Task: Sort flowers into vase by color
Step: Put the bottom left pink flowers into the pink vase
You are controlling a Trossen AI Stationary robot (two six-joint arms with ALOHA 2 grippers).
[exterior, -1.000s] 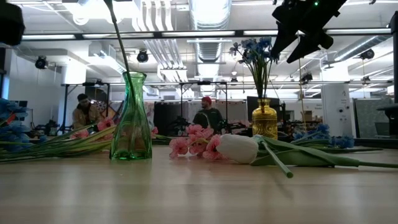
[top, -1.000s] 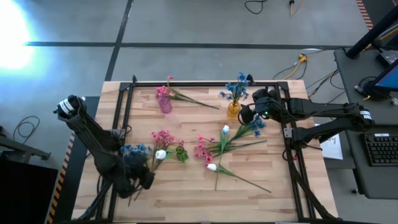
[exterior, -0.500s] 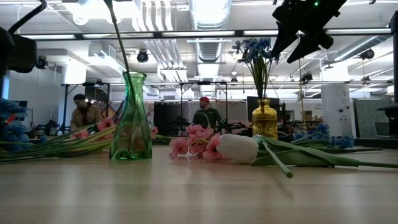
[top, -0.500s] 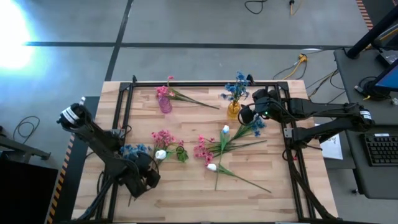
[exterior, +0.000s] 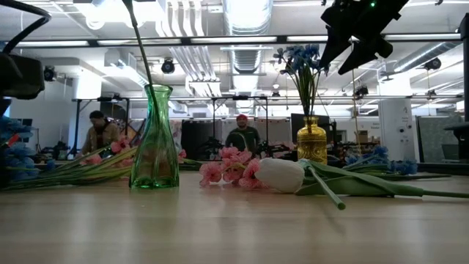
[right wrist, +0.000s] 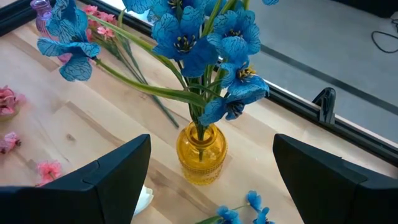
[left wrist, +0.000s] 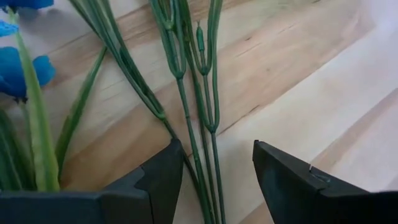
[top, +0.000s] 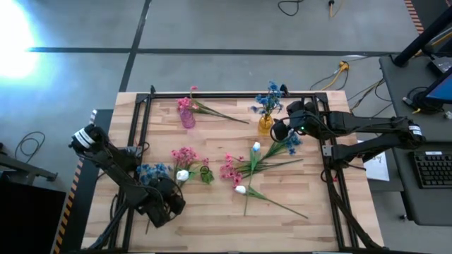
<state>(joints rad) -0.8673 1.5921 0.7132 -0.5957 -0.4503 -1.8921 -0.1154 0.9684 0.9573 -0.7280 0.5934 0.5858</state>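
Since the earlier frame the left arm had swung its base end nearer and settled its left pincer (top: 164, 206) low over the near-left of the table (top: 212, 226); the right arm had not moved. The left pincer stood partly open, its fingers (left wrist: 158, 177) straddling a cluster of green stems (left wrist: 193, 93) without yet closing on them. Those stems ran to the blue sprig (top: 150, 171) and the pink flowers (top: 185, 155) lying just beside it. The right pincer (top: 282, 125) hung wide and empty above the yellow vase (right wrist: 201, 152), which already held blue blossoms (right wrist: 205, 43).

Several stems lay between the fingers, so a clean pick probably called for shifting sideways until only the blue sprig's stem sat centred, then lowering to the wood before closing. Closing as it stood would likely have gathered mixed colours.
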